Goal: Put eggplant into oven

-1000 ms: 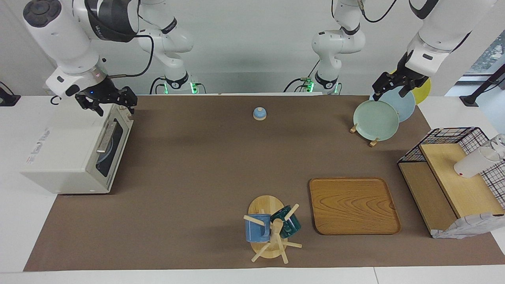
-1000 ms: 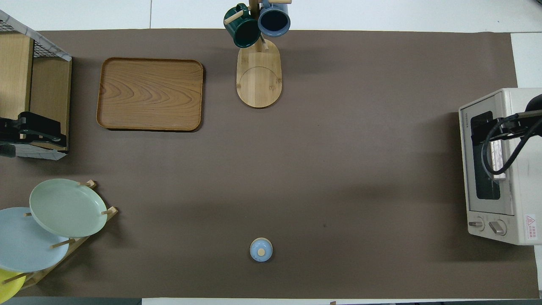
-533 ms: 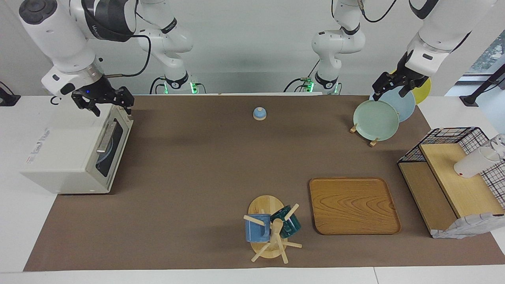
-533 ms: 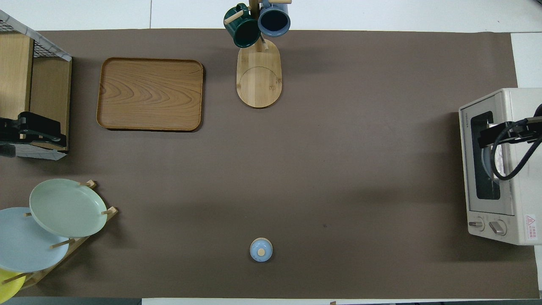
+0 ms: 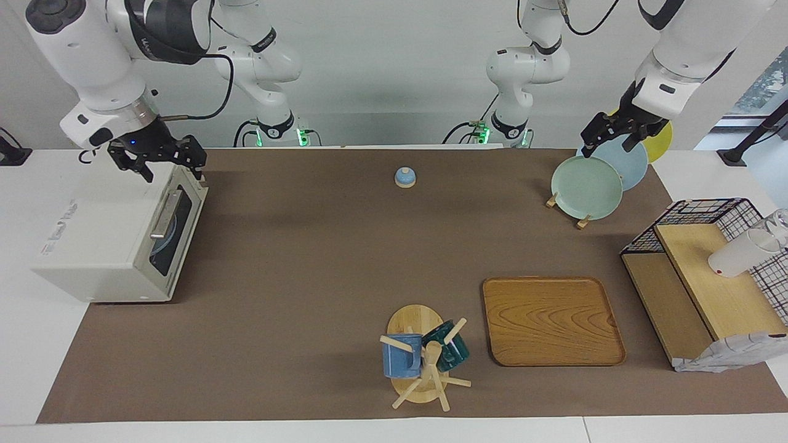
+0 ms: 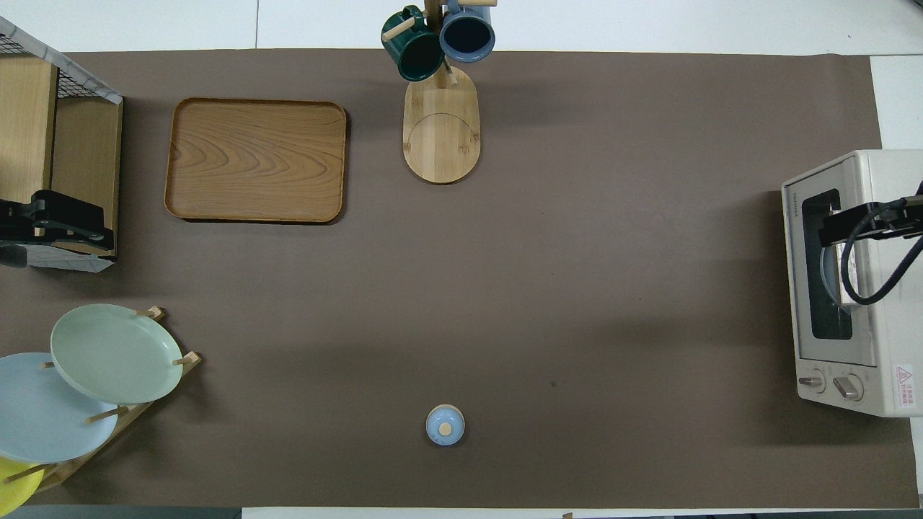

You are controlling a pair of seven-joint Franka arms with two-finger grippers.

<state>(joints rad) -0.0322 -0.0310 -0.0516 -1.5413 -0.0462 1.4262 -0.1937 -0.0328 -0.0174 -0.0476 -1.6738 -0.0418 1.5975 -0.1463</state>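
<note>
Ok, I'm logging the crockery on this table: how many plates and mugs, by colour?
Green plate: 1
Blue plate: 1
Yellow plate: 1
Blue mug: 1
Dark green mug: 1
Total: 5

One camera sits high across the tabletop (image 5: 320, 246), facing the two robot bases at its top edge and taking in the whole mat. The other hangs above the middle of the table, looking straight down. Both share the mat, the oven (image 5: 117, 240) (image 6: 851, 281) and wooden tray (image 5: 552, 320) (image 6: 255, 159), half a turn apart.
</note>
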